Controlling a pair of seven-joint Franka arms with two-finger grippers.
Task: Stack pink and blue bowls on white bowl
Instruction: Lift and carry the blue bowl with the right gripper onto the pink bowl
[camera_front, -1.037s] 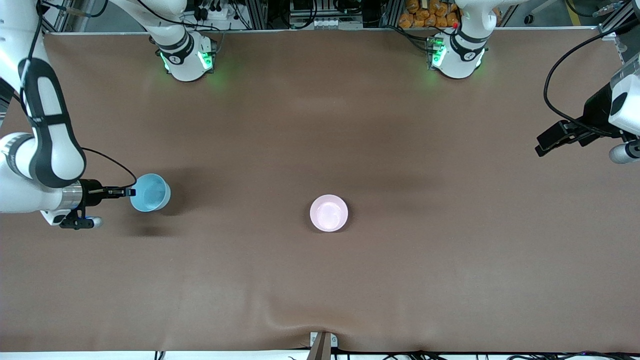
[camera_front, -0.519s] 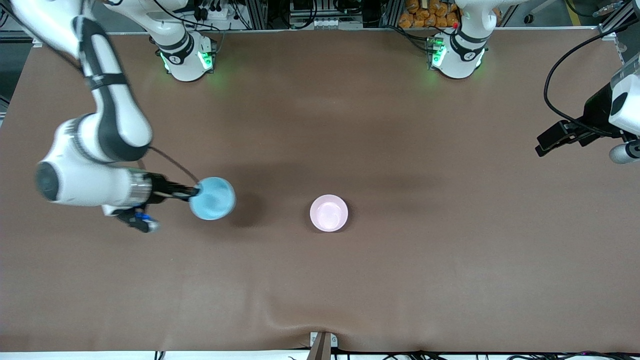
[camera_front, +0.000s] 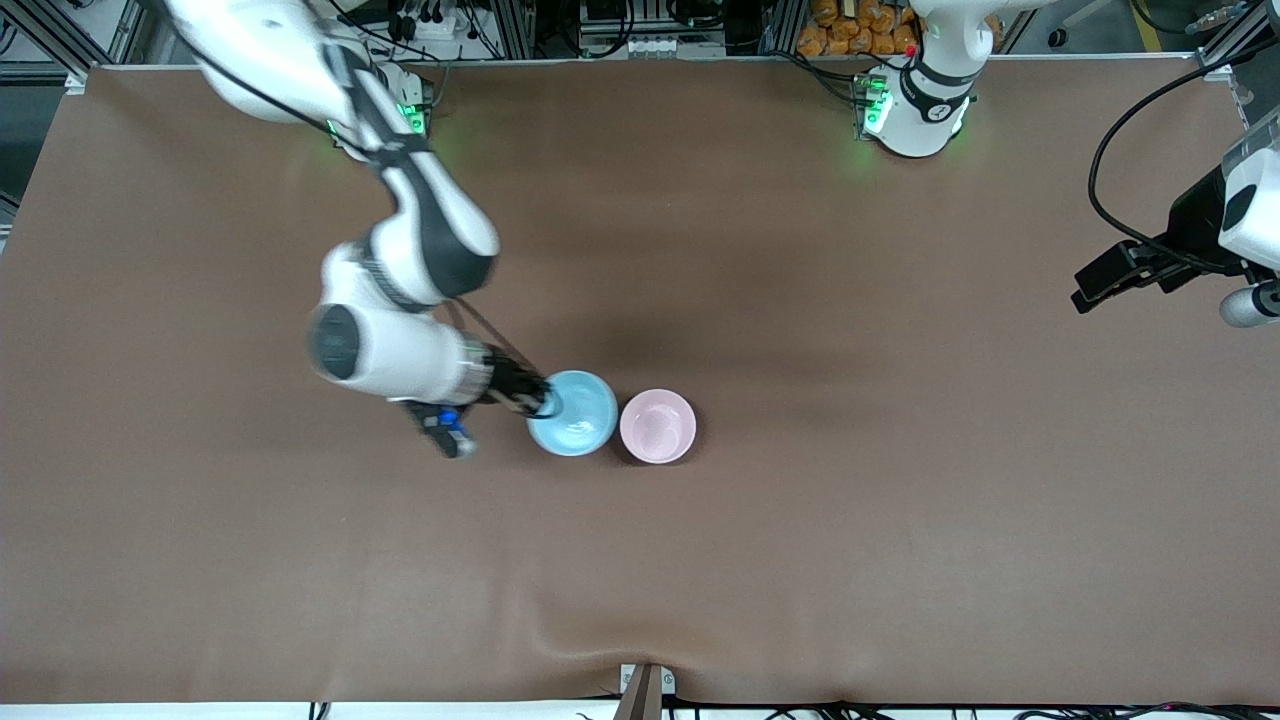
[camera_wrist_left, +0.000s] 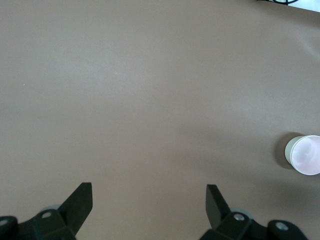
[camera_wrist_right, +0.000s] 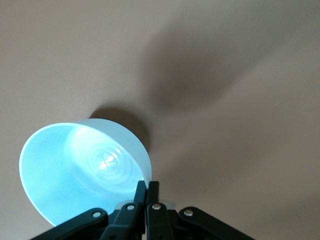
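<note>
beside the pink bowl (camera_front: 657, 426), right claw (camera_wrist_right: 146, 192) pinches blue bowl (camera_wrist_right: 82, 167); left claw (camera_wrist_left: 149, 200) spread.

white bowl hidden under pink bowl (camera_front: 657, 426); left arm cut off by edge.

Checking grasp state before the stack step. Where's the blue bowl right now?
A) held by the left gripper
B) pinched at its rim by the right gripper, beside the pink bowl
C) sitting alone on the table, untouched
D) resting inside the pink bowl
B: the right gripper is shut on the blue bowl at its rim, beside the pink bowl, not in it.
</note>
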